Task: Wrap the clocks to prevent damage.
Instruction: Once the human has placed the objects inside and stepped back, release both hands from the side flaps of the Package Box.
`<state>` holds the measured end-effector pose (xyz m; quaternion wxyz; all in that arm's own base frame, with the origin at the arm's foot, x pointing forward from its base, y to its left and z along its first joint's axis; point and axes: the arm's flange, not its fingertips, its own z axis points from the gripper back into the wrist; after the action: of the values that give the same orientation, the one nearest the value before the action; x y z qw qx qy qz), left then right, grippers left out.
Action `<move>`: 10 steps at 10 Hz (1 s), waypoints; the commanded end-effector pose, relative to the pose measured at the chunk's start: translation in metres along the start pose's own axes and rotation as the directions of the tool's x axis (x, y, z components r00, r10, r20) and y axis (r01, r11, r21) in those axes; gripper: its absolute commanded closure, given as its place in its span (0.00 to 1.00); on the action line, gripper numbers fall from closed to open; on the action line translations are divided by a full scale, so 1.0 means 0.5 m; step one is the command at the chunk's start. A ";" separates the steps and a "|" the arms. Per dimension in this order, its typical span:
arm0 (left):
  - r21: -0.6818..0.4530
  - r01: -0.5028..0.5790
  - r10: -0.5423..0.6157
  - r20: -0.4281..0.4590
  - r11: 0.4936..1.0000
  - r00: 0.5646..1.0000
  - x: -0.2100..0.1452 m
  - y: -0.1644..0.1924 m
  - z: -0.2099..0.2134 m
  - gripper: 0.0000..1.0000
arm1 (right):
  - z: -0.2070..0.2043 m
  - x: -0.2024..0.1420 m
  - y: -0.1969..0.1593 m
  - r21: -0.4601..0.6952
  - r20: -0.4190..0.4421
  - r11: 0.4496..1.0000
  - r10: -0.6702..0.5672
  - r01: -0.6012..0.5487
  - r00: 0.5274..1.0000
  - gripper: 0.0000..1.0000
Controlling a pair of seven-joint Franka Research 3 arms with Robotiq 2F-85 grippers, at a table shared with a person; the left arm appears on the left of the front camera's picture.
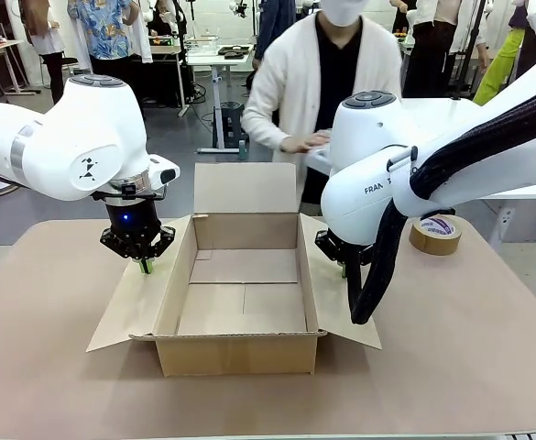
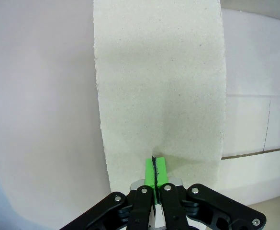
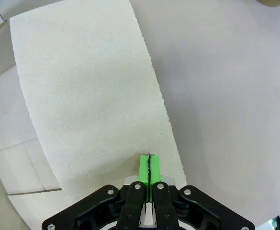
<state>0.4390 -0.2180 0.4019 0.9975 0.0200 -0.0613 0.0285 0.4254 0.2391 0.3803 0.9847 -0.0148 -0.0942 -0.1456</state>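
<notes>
At the middle of the tabletop (image 1: 469, 357) you had the cardboard box (image 1: 240, 356) standing wide open, all flaps folded out, its floor bare, with nothing packed in it. On the robot's left, your left gripper (image 1: 145, 266) was down at the left flap (image 1: 125, 312), jaws clenched tight on nothing. The green pads (image 2: 161, 170) were pressed together with their tips at the cardboard. It looked like a push to hold the flap out, though I could not say for sure that they touched. Same story opposite — your right gripper (image 1: 344, 268) sat at the right flap (image 1: 333, 298), jaws likewise clenched and holding nothing. As for the clocks, I could not tell where they were. A roll of brown tape (image 1: 435, 235) lay on the tabletop off to the right of the box, well apart from it. Across the tabletop the person stood with a hand (image 1: 302, 143) resting on something pale behind your right arm; what it was I could not tell. By my reckoning you were at the very start — box opened and steadied, yes, but wrapping, loading, closing and taping were all left to do.
</notes>
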 end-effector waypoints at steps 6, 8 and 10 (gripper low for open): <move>0.008 0.003 -0.003 -0.006 1.000 1.000 0.000 0.001 -0.001 1.00 | -0.001 0.000 0.000 -0.003 0.002 1.000 0.001 -0.001 1.000 0.99; 0.008 0.003 -0.003 -0.006 1.000 1.000 0.000 0.001 -0.001 1.00 | -0.001 0.000 0.000 -0.003 0.002 1.000 0.001 -0.001 1.000 0.99; 0.008 0.003 -0.003 -0.006 1.000 1.000 0.000 0.001 -0.001 1.00 | -0.001 0.000 0.000 -0.003 0.002 1.000 0.001 -0.001 1.000 0.99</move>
<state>0.4390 -0.2180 0.4019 0.9975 0.0200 -0.0613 0.0285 0.4254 0.2391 0.3803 0.9847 -0.0148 -0.0942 -0.1456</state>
